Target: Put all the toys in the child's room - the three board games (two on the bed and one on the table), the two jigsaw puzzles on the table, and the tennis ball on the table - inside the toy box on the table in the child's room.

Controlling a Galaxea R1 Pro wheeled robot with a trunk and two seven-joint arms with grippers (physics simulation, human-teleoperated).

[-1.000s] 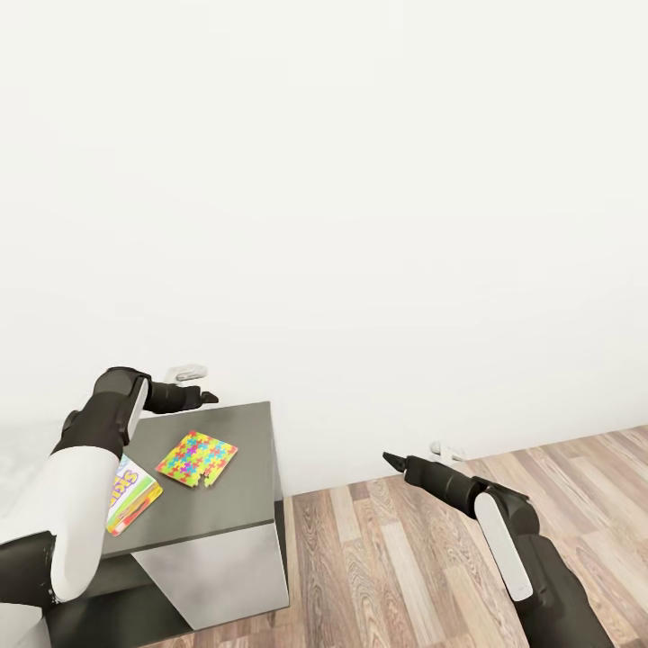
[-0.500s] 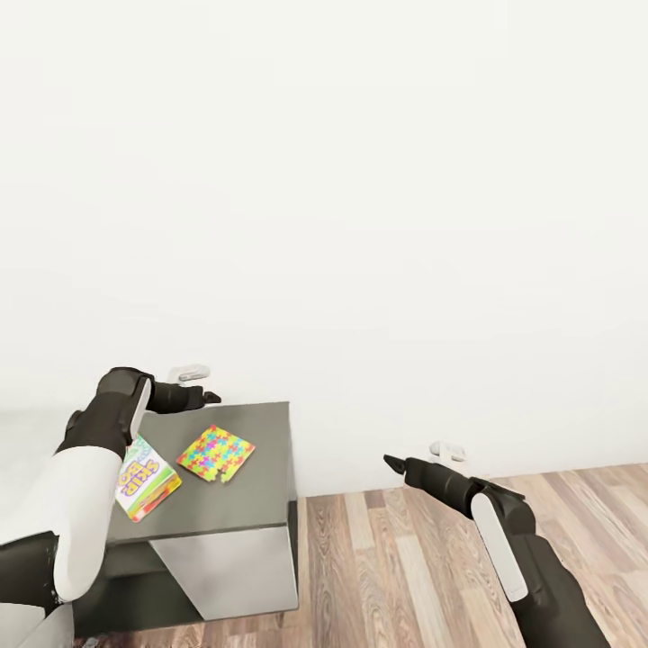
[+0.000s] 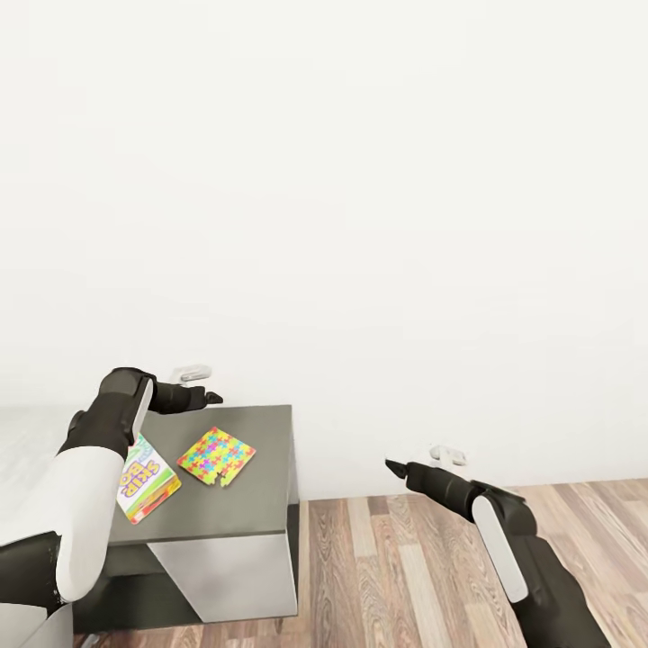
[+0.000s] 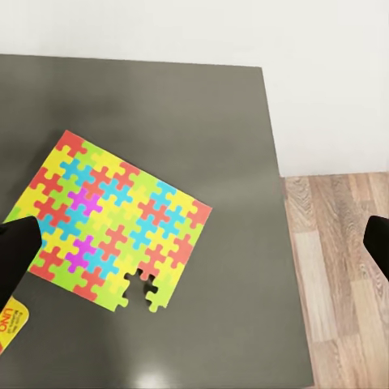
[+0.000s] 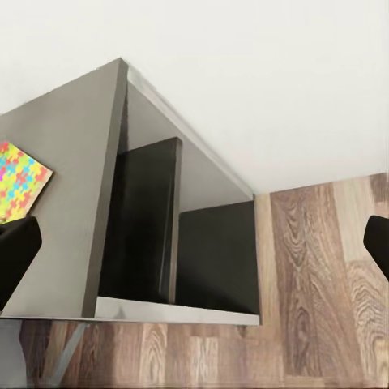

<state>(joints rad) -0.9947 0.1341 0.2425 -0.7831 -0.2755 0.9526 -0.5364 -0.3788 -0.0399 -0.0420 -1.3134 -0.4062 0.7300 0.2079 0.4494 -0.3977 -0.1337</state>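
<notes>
Dark grey table — wood-plank floor

we see the dark grey section of the table against a white wall. on it lie a jigsaw puzzle and, just beside it, a "skip bo" board game partly hidden by our left arm. the left gripper hovers above the table's far edge; the right gripper hangs over the wood floor.

Probably a child's room: jigsaw puzzle, plank floor.
</notes>
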